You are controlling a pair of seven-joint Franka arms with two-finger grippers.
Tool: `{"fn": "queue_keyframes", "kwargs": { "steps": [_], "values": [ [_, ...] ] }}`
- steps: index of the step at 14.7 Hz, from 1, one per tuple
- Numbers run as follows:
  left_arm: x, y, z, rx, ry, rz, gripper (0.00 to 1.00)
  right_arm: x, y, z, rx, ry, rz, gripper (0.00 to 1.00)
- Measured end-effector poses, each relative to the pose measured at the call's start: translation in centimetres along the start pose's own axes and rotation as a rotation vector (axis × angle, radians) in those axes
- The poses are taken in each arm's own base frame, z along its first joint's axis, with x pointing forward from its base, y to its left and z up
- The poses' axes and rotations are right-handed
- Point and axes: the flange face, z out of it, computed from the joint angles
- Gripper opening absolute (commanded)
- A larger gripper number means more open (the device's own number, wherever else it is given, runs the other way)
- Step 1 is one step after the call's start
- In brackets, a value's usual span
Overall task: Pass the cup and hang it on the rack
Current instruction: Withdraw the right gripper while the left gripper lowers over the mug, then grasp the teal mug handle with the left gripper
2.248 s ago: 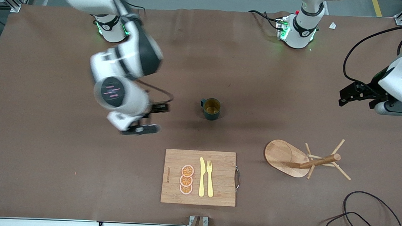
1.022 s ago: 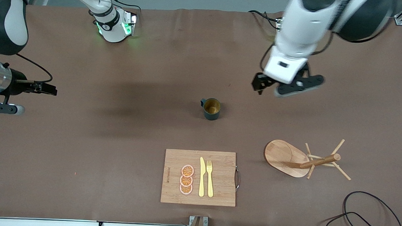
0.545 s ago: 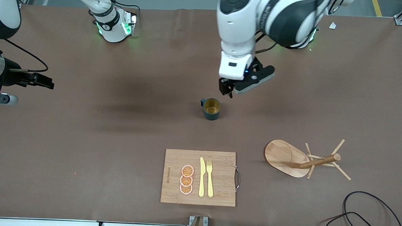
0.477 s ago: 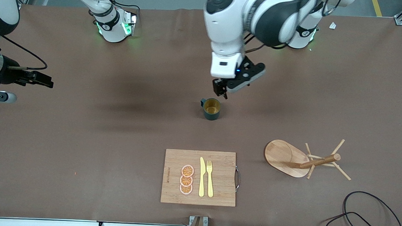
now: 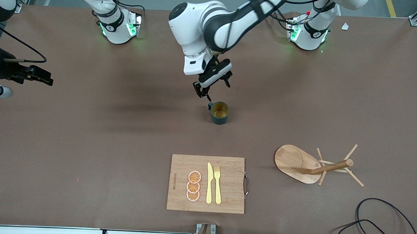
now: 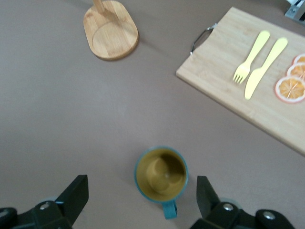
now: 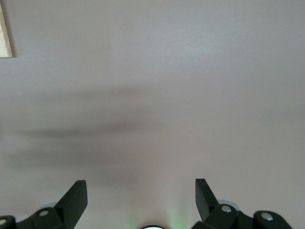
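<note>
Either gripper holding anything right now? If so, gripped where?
Nothing held. Left gripper is open above the cup, which stands on the table. Right gripper is open and empty over the right arm's end of the table.

Teal cup (image 5: 219,113) upright mid-table; wooden rack (image 5: 312,166) stands nearer the camera.

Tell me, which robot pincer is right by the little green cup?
The left pincer, open, hangs just above the cup, which stands upright on the table. The right pincer, also open, waits over the table's edge at the right arm's end.
</note>
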Motion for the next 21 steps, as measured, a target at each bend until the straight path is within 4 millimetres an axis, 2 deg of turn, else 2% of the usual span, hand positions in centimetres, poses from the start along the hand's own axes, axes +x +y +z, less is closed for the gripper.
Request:
{"fn": "queue_keyframes", "kwargs": {
  "steps": [4,7,9,11,15,18,21],
  "values": [
    [-7.2,0.9,5.2,0.019,0.092,-0.022,1.0,-0.6,0.5,-0.8,0.001,0.012,0.01,1.0],
    [-11.1,1.1,9.2,0.035,0.151,-0.05,1.0,-0.7,0.5,-1.4,0.001,0.025,0.01,1.0],
    [-13.0,1.4,11.0,0.032,0.182,-0.061,1.0,-0.8,0.5,-2.0,0.001,0.038,0.01,1.0],
    [-14.2,1.7,12.2,0.02,0.199,-0.055,1.0,-1.0,0.6,-2.9,0.001,0.045,0.01,1.0],
    [-14.8,2.0,14.2,0.003,0.231,-0.068,1.0,-1.6,0.8,-4.9,0.002,0.056,0.015,1.0],
    [-14.9,2.3,14.8,-0.011,0.227,-0.066,0.99,-2.5,0.9,-6.8,0.002,0.059,0.016,1.0],
    [-15.1,2.3,15.2,-0.009,0.228,-0.062,0.94,-2.7,0.8,-7.0,0.002,0.048,0.015,1.0]
  ]
}}
